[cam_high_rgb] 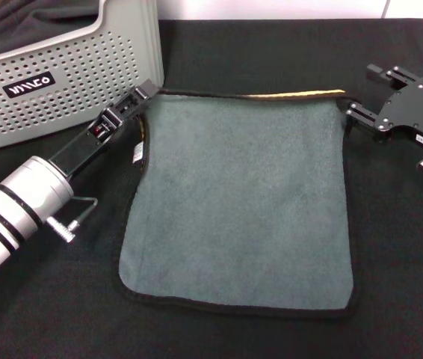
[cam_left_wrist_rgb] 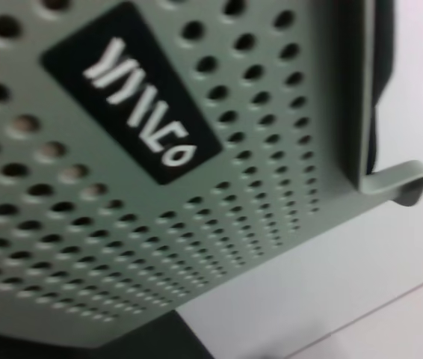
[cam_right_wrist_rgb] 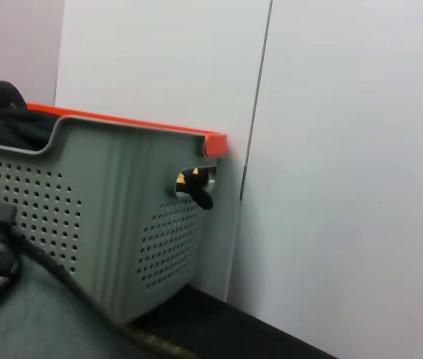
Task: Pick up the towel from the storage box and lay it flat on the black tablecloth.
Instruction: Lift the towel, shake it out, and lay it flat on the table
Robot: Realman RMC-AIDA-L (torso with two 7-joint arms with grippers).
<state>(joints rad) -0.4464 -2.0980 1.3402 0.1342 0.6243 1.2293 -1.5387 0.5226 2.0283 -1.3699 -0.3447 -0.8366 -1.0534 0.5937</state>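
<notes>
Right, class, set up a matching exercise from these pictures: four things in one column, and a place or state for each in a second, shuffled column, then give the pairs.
Things:
1. towel
2. storage box
3. left pincer
4. right pincer

Places or states:
A. at the towel's far corner beside the box
B. spread flat, grey-green side up
C. at the towel's far corner away from the box
D. stands on the black tablecloth, dark fabric inside

Pairs: 1-B, 2-D, 3-A, 4-C

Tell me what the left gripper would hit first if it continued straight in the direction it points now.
Probably the storage box. The left gripper at the towel's far corner points up toward the box's near corner, and its wrist view is filled by that wall, though depth is uncertain.
</notes>
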